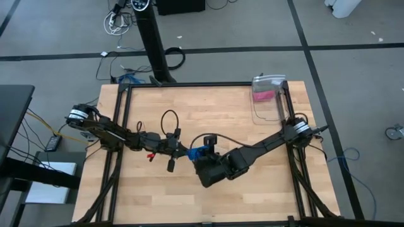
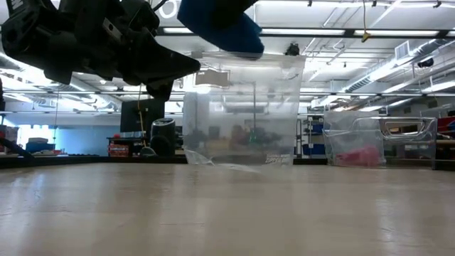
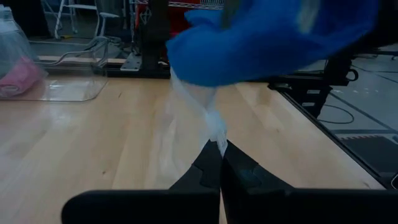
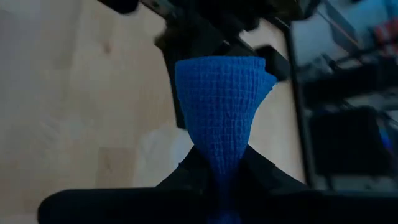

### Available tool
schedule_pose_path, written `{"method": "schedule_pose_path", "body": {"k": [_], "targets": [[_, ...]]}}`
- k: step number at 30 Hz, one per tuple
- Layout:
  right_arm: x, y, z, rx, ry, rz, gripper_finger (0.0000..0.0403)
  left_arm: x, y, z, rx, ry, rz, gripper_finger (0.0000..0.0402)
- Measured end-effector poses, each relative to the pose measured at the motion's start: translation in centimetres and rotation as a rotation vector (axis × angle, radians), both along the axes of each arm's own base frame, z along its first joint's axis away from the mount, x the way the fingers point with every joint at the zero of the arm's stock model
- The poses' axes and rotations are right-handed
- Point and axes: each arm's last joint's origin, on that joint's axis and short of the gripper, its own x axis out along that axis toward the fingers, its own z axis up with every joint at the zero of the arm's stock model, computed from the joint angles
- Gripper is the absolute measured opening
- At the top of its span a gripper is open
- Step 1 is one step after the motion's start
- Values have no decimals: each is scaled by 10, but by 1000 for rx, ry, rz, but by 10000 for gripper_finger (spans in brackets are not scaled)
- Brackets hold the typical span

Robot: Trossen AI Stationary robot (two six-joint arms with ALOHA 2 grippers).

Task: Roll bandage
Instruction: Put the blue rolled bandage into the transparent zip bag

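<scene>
A blue bandage point(image 1: 198, 152) is held above the middle of the table between my two grippers. A clear plastic bag point(image 2: 242, 107) hangs below it, its bottom edge point(image 2: 234, 163) on the wooden table point(image 1: 221, 126). My left gripper point(image 3: 221, 146) comes from the left and is shut on a twisted bit of the clear plastic. My right gripper point(image 4: 224, 165) comes from the right and is shut on the blue bandage point(image 4: 221, 99), which flares out wide beyond its fingers. My left gripper pinches a twisted, bunched strand of the clear bag point(image 3: 217, 132) between its two fingertips. The plastic runs from there to the blue bandage point(image 3: 267, 37) and looks drawn out. My right gripper pinches the narrowed end of the blue bandage point(image 4: 222, 163) between its two fingers. The bandage widens away from the fingers and is lifted clear of the table.
A second clear bag with something pink inside point(image 1: 268, 98) stands at the table's far right corner; it also shows in the low view point(image 2: 355, 149). Black frame rails point(image 1: 120, 126) run along the table's left and right sides. Bare wood lies on the near side.
</scene>
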Motion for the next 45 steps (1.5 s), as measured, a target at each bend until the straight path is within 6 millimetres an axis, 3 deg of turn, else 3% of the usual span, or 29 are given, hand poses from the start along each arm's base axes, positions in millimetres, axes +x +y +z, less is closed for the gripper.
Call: {"method": "schedule_pose_path", "body": {"k": [10, 15, 22, 27, 37, 45], "targets": [[-36, -22, -6, 79, -176, 112, 41, 0, -1, 1, 12, -10, -24, 1], [-53, -33, -25, 123, -230, 151, 41, 0, -1, 3, 8, -29, -29, 1], [-55, -43, -46, 170, -259, 144, 41, 0, -1, 3, 7, -36, -29, 1], [-54, -47, -45, 100, -313, 52, 41, 0, -1, 3, 6, -37, -35, 1], [-43, -50, -32, 114, -411, 174, 41, 0, -1, 3, 10, -38, -46, 1], [-49, -51, -52, 223, -393, 180, 41, 0, -1, 3, 34, -42, -19, 1]]}}
